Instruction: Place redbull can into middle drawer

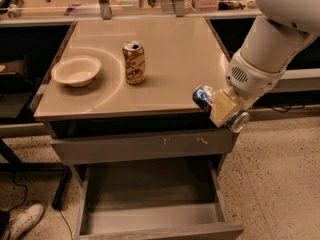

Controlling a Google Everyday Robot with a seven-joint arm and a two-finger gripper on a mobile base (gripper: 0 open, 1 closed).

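End effector (223,110) at tabletop (180,59) corner, clasping slim metal redbull can (203,97)

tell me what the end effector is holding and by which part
The end effector holds the redbull can around its middle, both ends sticking out, at the table's front edge above the open middle drawer.
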